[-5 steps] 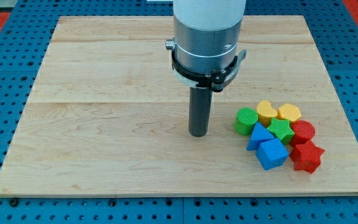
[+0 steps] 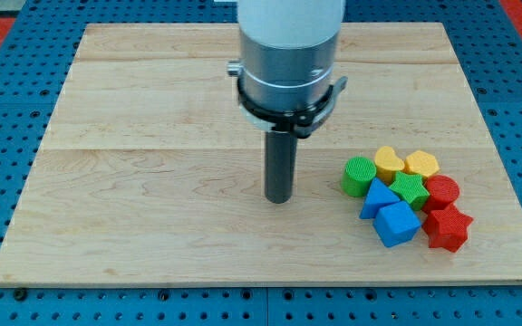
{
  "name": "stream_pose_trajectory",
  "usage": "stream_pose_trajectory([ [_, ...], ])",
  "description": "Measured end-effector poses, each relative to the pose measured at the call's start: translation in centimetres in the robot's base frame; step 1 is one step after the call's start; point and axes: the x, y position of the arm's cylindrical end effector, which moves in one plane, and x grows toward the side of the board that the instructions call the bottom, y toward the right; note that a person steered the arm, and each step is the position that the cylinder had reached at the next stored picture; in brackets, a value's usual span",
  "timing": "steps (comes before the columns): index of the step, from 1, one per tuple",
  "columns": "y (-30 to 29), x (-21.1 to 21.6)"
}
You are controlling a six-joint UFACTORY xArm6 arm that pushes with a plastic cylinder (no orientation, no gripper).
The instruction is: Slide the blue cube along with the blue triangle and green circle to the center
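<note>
The blue cube lies at the lower right of the wooden board, in a tight cluster of blocks. The blue triangle touches it on its upper left. The green circle is at the cluster's left end, just above the triangle. My tip rests on the board near the centre, well to the left of the green circle and apart from every block.
The same cluster holds a green star, a yellow heart, a yellow hexagon, a red round block and a red star. The board's right edge is close to them.
My tip and the arm have moved a little to the view's left, away from the cluster. No block has moved.
</note>
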Motion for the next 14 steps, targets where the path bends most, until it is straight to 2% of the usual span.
stream_pose_trajectory([
  [3, -13.4, 1.0],
  [5, -15.8, 0.6],
  [7, -15.6, 1.3],
  [9, -14.7, 7.4],
  [10, -4.5, 9.2],
  [11, 6.7, 9.1],
  [13, 9.7, 9.3],
  [14, 14.1, 9.3],
])
